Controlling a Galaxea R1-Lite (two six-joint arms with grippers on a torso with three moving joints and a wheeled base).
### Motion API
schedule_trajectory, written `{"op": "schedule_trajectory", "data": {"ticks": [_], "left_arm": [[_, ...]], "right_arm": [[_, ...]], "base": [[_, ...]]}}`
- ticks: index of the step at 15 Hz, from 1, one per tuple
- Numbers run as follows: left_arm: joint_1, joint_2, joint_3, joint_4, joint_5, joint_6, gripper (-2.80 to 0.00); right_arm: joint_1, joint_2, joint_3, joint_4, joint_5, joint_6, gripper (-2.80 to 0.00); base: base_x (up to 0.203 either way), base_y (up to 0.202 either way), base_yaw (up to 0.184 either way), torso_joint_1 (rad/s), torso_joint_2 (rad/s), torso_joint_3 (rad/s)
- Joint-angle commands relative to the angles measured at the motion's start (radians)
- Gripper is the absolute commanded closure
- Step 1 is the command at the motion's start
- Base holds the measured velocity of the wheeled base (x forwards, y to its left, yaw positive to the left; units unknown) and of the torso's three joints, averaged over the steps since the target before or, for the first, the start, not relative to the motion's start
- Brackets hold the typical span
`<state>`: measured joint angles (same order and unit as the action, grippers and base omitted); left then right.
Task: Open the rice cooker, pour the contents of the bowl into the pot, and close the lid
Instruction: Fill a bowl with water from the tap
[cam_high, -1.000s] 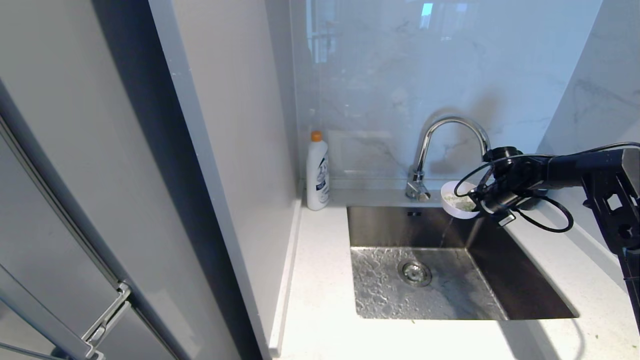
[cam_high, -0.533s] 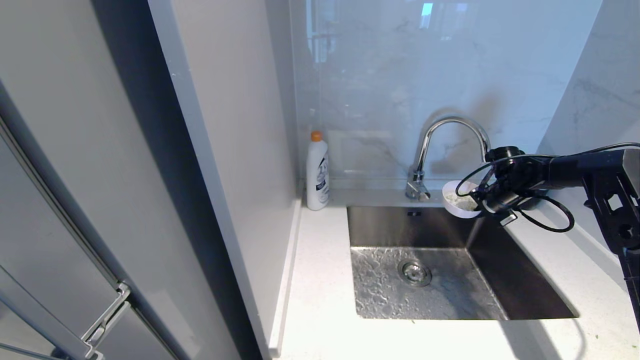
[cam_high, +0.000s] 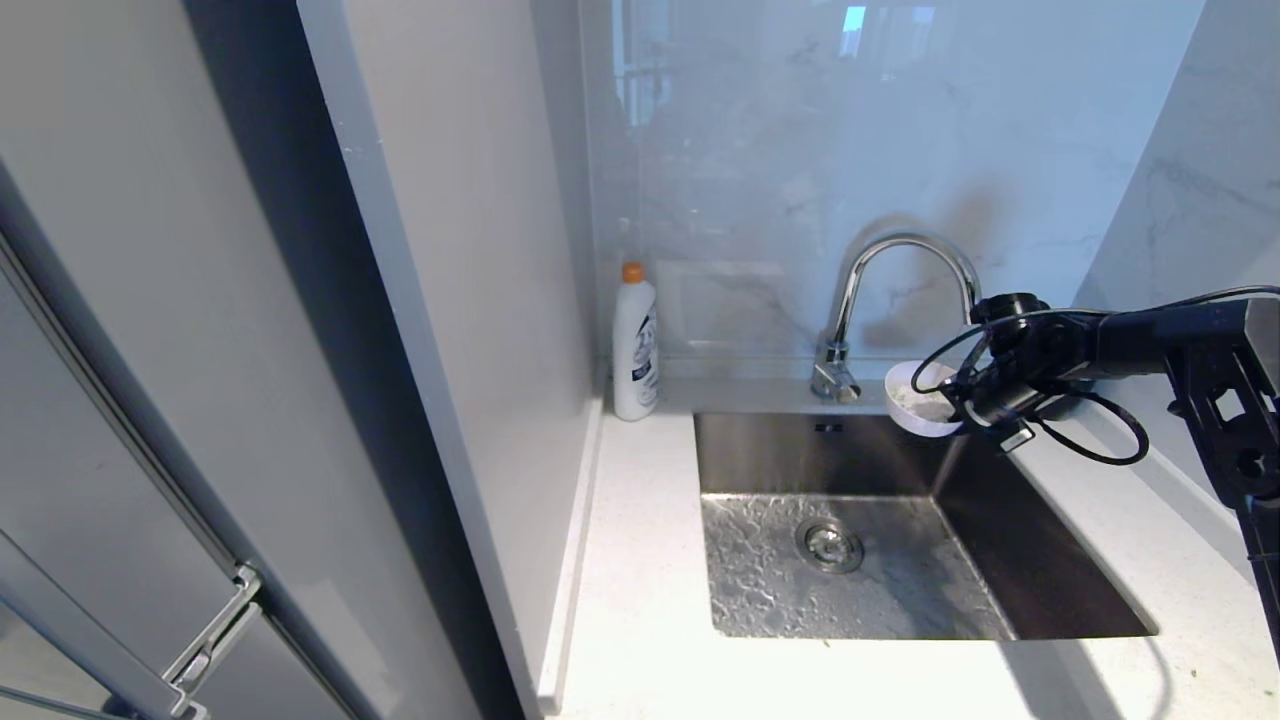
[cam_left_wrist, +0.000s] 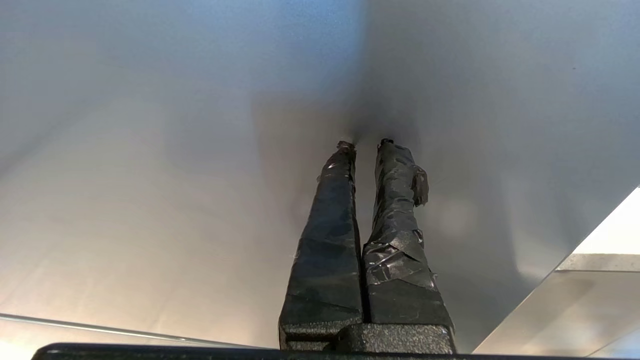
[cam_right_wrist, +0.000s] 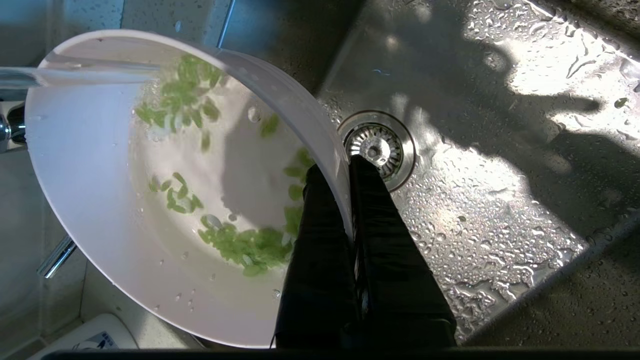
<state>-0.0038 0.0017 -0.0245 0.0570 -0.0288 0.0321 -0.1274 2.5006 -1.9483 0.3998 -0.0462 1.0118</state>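
White round plastic bowl (cam_right_wrist: 150, 200) with green bits was pinched at its rim by the right gripper (cam_right_wrist: 345, 172), tilted over the wet steel sink (cam_high: 1010, 560) by the chrome tap (cam_high: 900, 290). Left gripper (cam_left_wrist: 367, 145) clenched, empty. Rice cooker out of view. Best to level the bowl before carrying.

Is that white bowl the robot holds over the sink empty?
No. The bowl holds green bits and water; tap water streams into it.

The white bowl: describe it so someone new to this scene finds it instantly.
Start at the steel sink, then its curved faucet. Just right of the faucet base, the right gripper pinches the white bowl by its rim over the basin. It alone holds green bits.
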Motion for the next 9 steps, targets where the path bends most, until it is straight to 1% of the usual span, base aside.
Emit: {"op": "schedule_trajectory", "data": {"ticks": [1, 9], "left_arm": [[-0.001, 0.000, 0.000, 0.001, 0.000, 0.000, 0.00], [-0.001, 0.000, 0.000, 0.000, 0.000, 0.000, 0.00]], "right_arm": [[-0.001, 0.003, 0.000, 0.002, 0.000, 0.005, 0.00], [-0.001, 0.000, 0.000, 0.002, 0.002, 0.008, 0.00]], "base": [[0.000, 0.000, 0.000, 0.000, 0.00, 0.000], [0.000, 0.000, 0.000, 0.000, 0.00, 0.000]]}}
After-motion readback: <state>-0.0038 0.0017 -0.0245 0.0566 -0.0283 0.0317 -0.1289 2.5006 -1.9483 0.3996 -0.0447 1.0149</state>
